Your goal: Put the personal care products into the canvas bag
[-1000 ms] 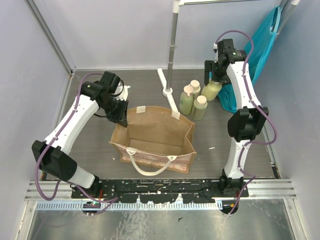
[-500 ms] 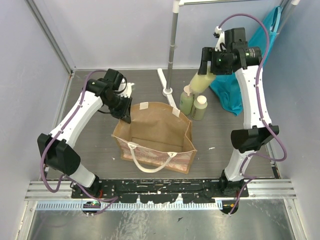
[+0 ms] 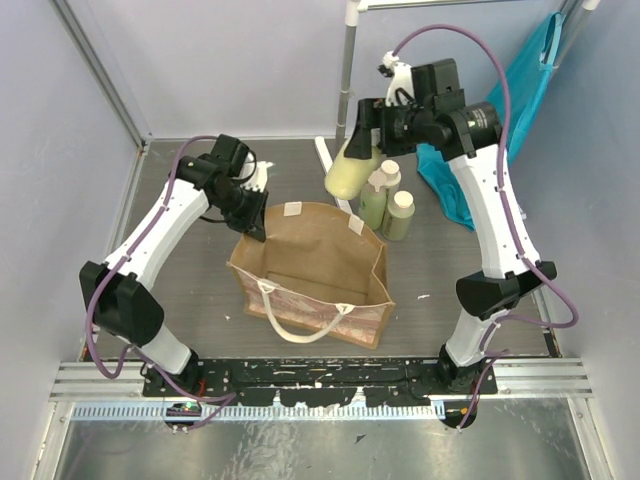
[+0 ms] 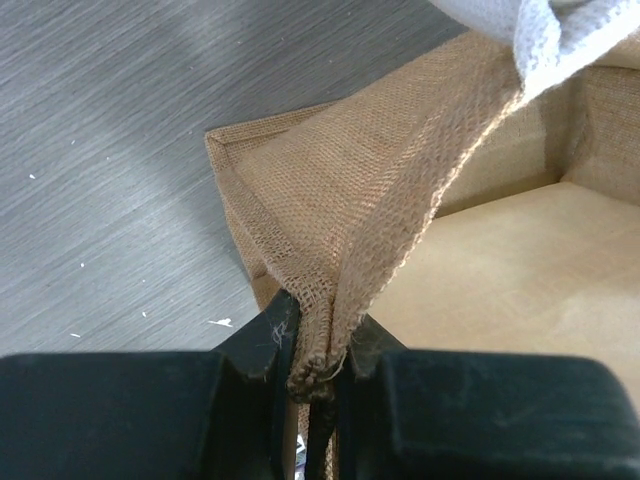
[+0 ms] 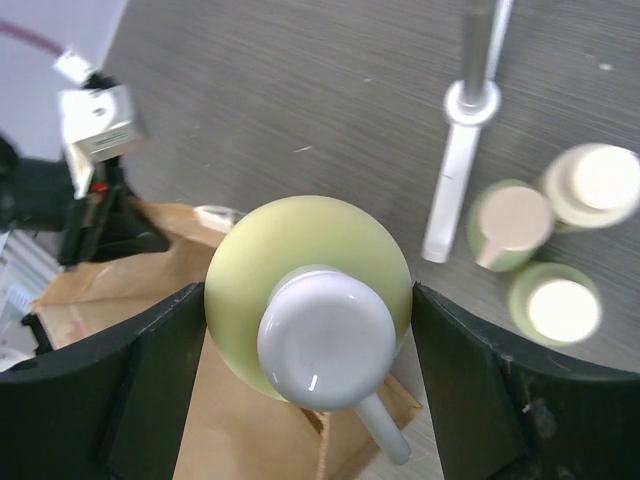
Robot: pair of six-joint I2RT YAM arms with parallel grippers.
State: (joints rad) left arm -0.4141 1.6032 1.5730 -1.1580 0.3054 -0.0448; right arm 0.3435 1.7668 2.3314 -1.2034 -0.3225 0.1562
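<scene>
While clenched on the bag (image 4: 400, 190) at its far-left rim corner, pinches the weave into a fold in left gripper (image 4: 318, 352). Grasps a pump bottle (image 5: 300, 240) by its sides, aloft near the bag's far rim, in widely spread right gripper (image 5: 310, 345). Shows three bottles (image 3: 388, 203) upright just behind the bag. Hides held bottle's base beneath its own shoulder.

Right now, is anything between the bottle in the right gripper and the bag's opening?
Nothing visible. The pump bottle, clamped in the right gripper, hangs in the air near the canvas bag's far rim. The bag's mouth gapes open, its inside bare, with the left gripper pinching a rim corner.
</scene>
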